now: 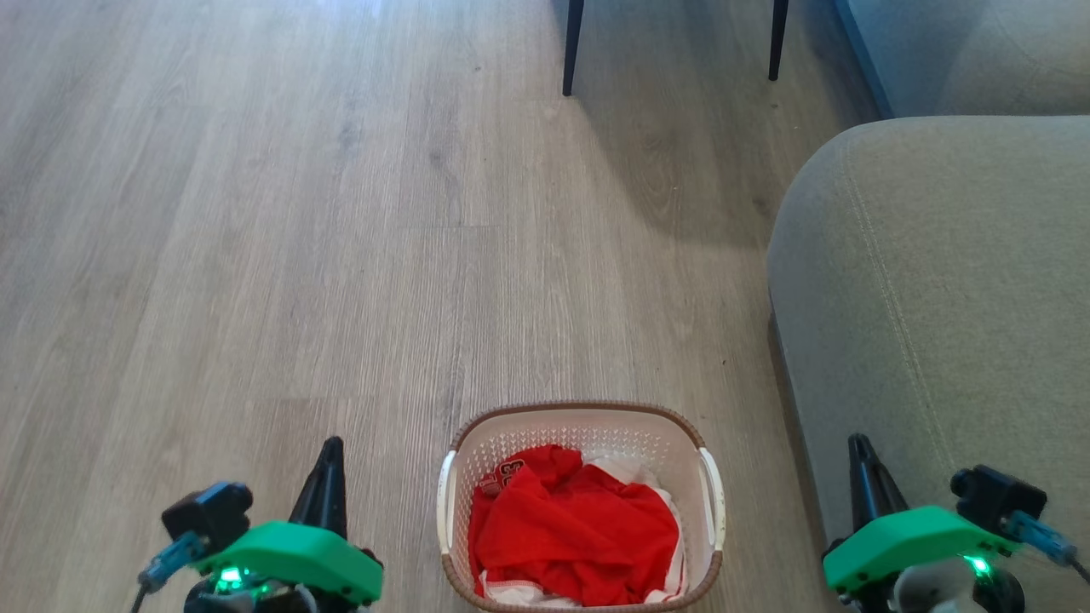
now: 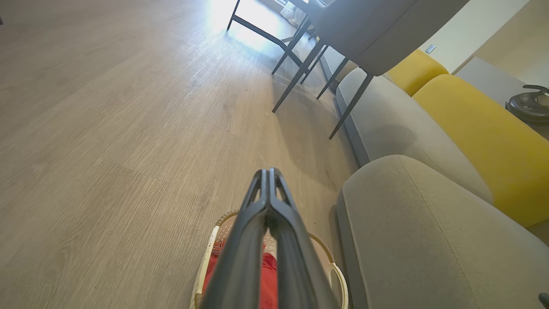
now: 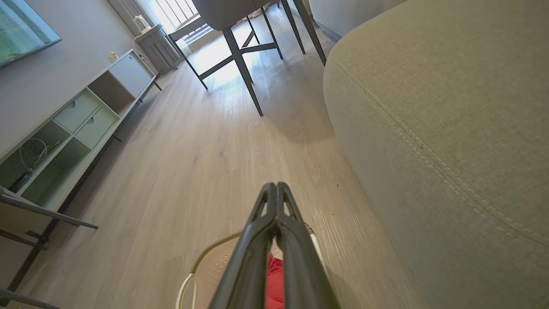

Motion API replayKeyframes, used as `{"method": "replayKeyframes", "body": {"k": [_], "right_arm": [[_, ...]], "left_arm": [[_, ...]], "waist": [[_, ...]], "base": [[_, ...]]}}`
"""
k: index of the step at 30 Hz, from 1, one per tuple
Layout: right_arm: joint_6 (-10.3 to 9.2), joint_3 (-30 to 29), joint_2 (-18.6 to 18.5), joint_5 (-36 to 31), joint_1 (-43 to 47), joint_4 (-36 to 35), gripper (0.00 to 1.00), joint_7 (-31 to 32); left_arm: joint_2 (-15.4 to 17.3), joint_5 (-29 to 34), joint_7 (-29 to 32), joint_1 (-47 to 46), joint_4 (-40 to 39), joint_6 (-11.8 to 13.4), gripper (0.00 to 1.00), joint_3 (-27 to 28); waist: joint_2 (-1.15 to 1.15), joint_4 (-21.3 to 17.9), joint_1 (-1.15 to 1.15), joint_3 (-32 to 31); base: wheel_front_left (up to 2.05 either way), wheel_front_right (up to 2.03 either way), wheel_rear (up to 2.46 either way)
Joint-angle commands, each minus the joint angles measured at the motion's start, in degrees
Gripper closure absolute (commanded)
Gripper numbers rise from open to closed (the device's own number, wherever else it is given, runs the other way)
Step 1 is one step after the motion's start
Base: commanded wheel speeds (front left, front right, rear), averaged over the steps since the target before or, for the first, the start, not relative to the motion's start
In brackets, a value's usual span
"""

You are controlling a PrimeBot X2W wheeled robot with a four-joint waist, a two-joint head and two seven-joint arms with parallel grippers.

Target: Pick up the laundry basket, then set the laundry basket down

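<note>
Fingers pressed together and empty on left claw (image 1: 331,444) and right claw (image 1: 857,441), low at either side, touching nothing. Between them, upright on the pale wood-plank floor (image 1: 255,255), the laundry basket (image 1: 588,409) with red and white clothes (image 1: 579,528). Just right, grey sofa arm (image 1: 937,298); farther off, dark chair legs (image 1: 572,47) and yellow cushions (image 2: 480,141).

Floor (image 1: 255,255) count: one laundry basket (image 1: 588,409), with two white handles (image 1: 444,502). Inside are one red garment (image 1: 579,528) and white cloth (image 1: 634,472), pieces uncountable. Two grippers: left gripper (image 1: 332,444), right gripper (image 1: 856,441). Several dark chair legs (image 1: 572,47) farther along the floor. One grey sofa (image 1: 937,298), two yellow cushions (image 2: 484,137). One low cabinet (image 3: 55,141) with two drawers (image 3: 77,111).
</note>
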Motion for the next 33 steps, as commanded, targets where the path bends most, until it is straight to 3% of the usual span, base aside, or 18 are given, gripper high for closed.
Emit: {"method": "replayKeyframes", "body": {"k": [1,33], "right_arm": [[0.13,-0.3,-1.0,1.6,-3.2,-1.6,1.00,0.4],[0.22,-2.9,-1.4,21.9,-5.1,-1.2,1.00,5.2]], "left_arm": [[0.7,-1.4,0.2,-3.1,-1.6,-0.4,1.00,1.3],[1.0,-21.0,4.9,-5.2,-1.0,-2.6,1.00,5.9]], "waist": [[0.00,0.0,0.00,0.0],[0.00,-1.3,0.00,0.7]], "base": [[0.00,0.00,0.00],[0.00,0.00,0.00]]}}
